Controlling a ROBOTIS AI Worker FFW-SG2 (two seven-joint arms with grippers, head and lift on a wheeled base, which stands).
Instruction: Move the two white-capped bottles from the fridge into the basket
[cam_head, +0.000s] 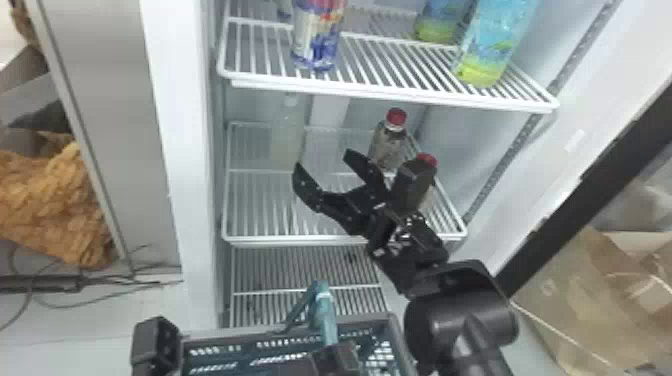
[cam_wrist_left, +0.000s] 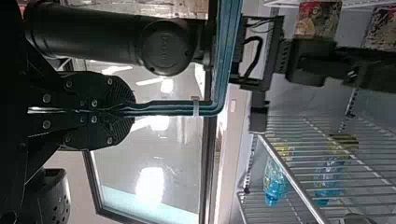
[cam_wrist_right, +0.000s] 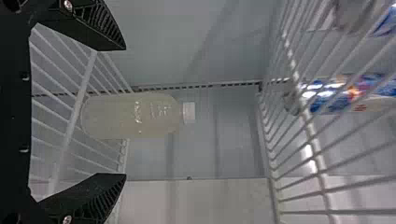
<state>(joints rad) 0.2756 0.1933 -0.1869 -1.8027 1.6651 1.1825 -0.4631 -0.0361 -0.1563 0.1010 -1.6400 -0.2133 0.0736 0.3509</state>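
Left gripper (cam_head: 336, 357), black and low at the near edge, is clamped narrow around the slim teal plastic handle (cam_head: 326, 317) of the dark teal lattice basket (cam_head: 240, 331); farther back on the left, the pale cloudy plastic bottle with a white cap (cam_head: 287, 137) stands upright on the white wire shelf (cam_head: 280, 240); right gripper (cam_head: 325, 161) spreads its fingers wide and empty just short of it, its black arm slanting in from the near right; beyond that gripper, to the right, stand two red-capped clear bottles (cam_head: 387, 145), one partly hidden behind it.
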